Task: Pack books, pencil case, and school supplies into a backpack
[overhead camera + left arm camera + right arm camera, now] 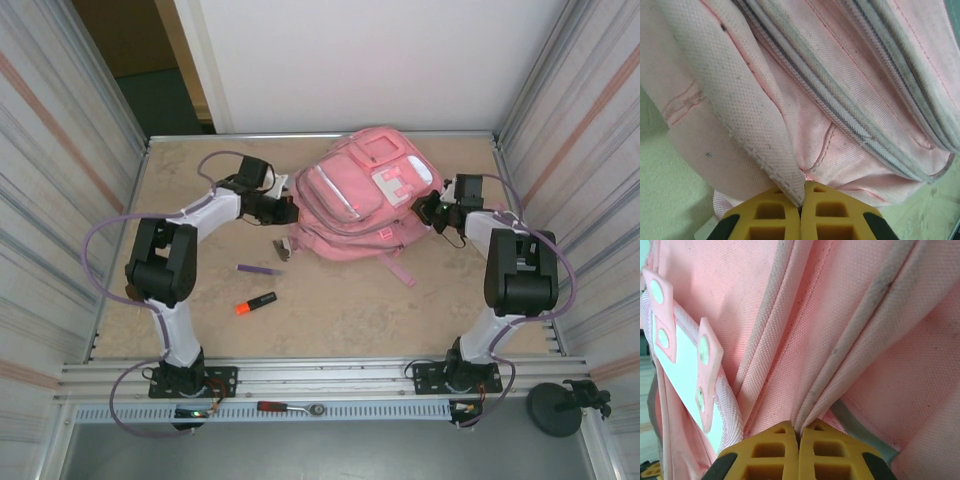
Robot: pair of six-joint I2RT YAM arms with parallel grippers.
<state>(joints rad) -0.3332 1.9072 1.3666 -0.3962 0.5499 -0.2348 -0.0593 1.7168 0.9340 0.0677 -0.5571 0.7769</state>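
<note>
Pinching a fold of the backpack (850,100) with the left gripper (801,197), pressed together on the pink cloth. Same with the right gripper (798,432): closed tight on a fold beside a grey zip line, near the white patch (685,370). Seen from above, clamped at the bag's left and right sides, bag lying mid-way across the table (340,320). Nearer the bases, left of centre: purple pen (258,269), then orange-and-black marker (256,302), both apart from the bag. At the bag's near-left corner, possibly a small white piece (283,248); too blurred to name.
</note>
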